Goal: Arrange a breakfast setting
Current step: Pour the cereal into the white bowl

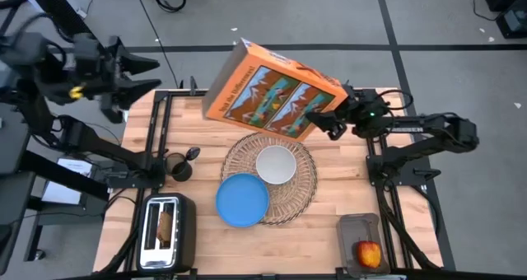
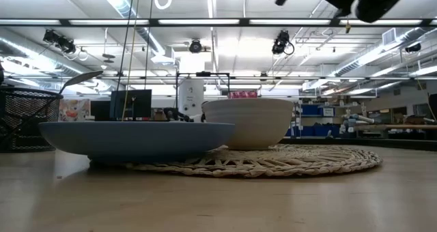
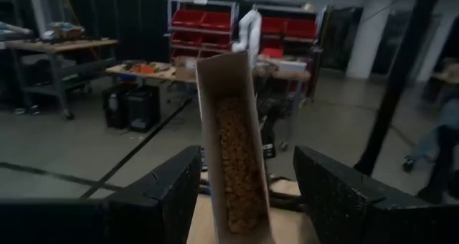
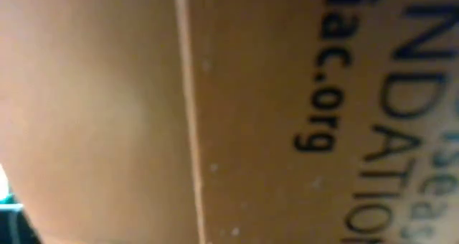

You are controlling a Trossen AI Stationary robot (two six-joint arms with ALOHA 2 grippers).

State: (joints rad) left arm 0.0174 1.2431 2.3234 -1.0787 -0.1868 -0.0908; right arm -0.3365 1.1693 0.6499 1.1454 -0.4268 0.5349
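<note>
Above round woven wicker placemat [image 1: 272, 177] and white bowl [image 1: 276, 164]: orange cereal box [image 1: 272, 91] tilted, clamped in right end effector [image 1: 325, 119]. Left end effector [image 1: 140, 76] parted, empty.

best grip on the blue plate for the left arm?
Take the blue plate by its rim, probably on the side nearest the toaster. From the low view it is shallow with a raised, flared edge, so a finger can slip under. The opposite side overlaps the wicker placemat beside the white bowl, leaving less room. The left gripper is open, off the table's corner.
</note>
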